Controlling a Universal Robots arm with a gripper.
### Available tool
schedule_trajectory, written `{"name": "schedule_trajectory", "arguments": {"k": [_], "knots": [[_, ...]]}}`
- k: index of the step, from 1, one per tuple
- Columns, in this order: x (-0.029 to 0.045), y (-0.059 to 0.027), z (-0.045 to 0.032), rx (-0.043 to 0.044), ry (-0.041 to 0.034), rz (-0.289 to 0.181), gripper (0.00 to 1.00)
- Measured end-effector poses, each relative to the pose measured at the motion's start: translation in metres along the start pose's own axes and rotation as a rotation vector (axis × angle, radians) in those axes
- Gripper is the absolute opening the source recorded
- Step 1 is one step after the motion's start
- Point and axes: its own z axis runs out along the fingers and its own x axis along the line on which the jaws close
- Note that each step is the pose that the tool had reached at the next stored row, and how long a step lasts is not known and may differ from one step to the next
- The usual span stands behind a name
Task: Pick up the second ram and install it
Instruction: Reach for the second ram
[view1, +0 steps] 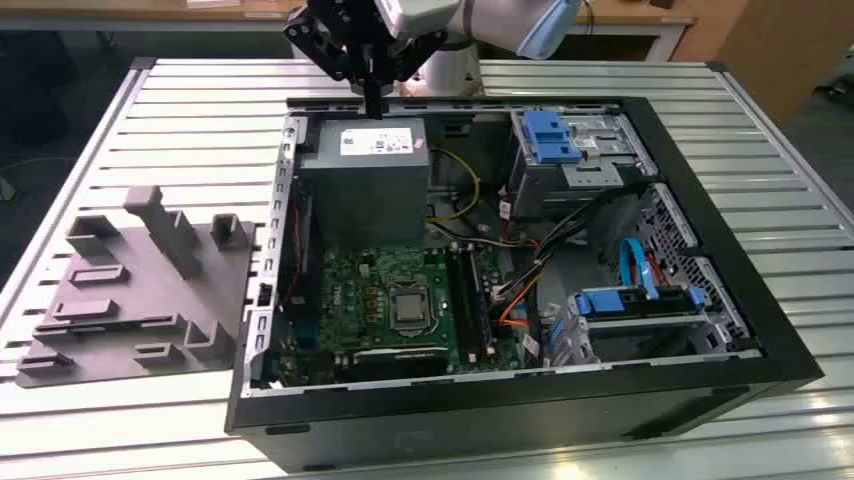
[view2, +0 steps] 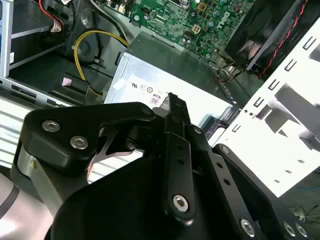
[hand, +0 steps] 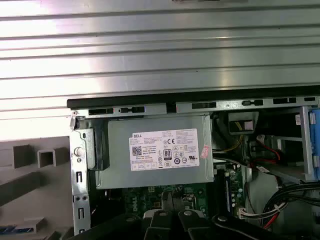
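Green motherboard (view1: 380, 285), grey power supply (view1: 358, 200) with white label (view1: 376, 143), black case (view1: 507, 415), blue brackets (view1: 550, 135), black pincer (view1: 372, 112).

A bench (view1: 160, 130) of ribbed silver metal slats spreads across the exterior view, its strips catching bright glare. Beyond its far edge runs a light wooden desk (view1: 160, 12), with a brown wooden panel (view1: 767, 45) toward the exterior view's right. The floor (view1: 47, 90) beside the bench is dark.
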Motion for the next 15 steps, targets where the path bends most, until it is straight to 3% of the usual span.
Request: {"name": "schedule_trajectory", "arguments": {"k": [12, 15], "knots": [[0.0001, 0.0000, 0.0000, 0.0000, 0.0000, 0.000, 0.10], [0.0032, -0.0003, -0.0001, 0.0001, -0.0002, 0.000, 0.10]]}}
